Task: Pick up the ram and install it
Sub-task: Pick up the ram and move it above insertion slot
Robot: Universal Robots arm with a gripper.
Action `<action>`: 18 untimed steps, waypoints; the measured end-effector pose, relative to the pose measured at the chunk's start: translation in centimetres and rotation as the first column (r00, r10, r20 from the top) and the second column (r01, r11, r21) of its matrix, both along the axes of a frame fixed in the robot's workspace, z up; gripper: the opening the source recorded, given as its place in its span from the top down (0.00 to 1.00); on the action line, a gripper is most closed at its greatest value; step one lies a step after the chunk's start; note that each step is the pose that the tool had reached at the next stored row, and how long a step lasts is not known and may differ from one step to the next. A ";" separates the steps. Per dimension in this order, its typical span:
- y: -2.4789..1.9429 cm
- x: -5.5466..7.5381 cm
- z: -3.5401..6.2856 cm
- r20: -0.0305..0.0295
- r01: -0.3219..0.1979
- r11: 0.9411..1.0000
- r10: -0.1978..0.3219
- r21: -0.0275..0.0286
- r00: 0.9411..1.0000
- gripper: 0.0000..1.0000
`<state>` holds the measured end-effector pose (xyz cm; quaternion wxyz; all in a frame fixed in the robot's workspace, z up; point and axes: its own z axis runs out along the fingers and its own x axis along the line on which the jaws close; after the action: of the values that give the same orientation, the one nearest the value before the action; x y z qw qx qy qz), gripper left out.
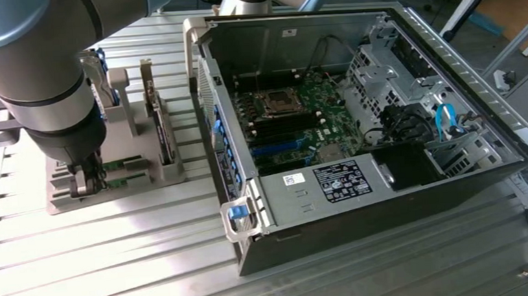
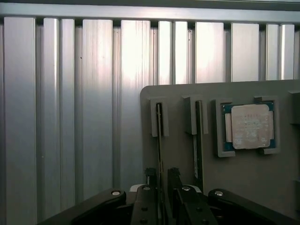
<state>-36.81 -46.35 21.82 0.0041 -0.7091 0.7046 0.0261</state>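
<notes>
Two ram sticks stand on edge in slots of a grey holder (image 2: 243, 183). In the wrist view the nearer ram (image 2: 160, 136) runs down between my fingers (image 2: 150, 177), and the other ram (image 2: 198, 145) stands one slot over. My gripper (image 2: 161, 180) is open, one finger on each side of the nearer stick with a small gap. In the exterior view the gripper (image 1: 87, 183) is low at the holder's (image 1: 147, 186) end towards that view's left, beside the green ram (image 1: 122, 164). The open computer case (image 1: 341, 205) lies to the exterior view's right, with the motherboard's memory slots (image 1: 286, 127) in sight.
A square silver processor chip (image 2: 248, 125) sits in a pocket of the holder beyond the sticks. A dark expansion card (image 1: 157, 127) stands upright on the holder. The ribbed aluminium table (image 1: 115, 260) carries all of it. The case's walls and drive cage (image 1: 379, 72) ring the motherboard.
</notes>
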 end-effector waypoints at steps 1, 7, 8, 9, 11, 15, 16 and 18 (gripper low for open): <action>0.00 0.1 0.02 0.000 0.000 1.000 0.000 0.000 1.000 0.76; 0.00 0.6 0.02 0.000 0.000 1.000 0.000 0.000 1.000 0.76; 0.00 0.7 0.02 0.000 0.000 1.000 0.000 0.000 1.000 0.76; 0.00 0.8 0.02 0.000 0.000 1.000 0.000 0.000 1.000 0.76; 0.00 1.0 0.02 0.000 0.000 1.000 0.000 0.000 1.000 0.76; 0.00 1.3 0.02 0.000 0.000 1.000 0.000 0.000 1.000 0.76; 0.00 1.4 0.01 0.000 0.000 1.000 0.000 0.000 1.000 0.76; 0.00 1.5 0.01 0.000 0.000 1.000 0.000 0.000 1.000 0.76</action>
<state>-35.26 -46.35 21.83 0.0040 -0.7091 0.7046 0.0261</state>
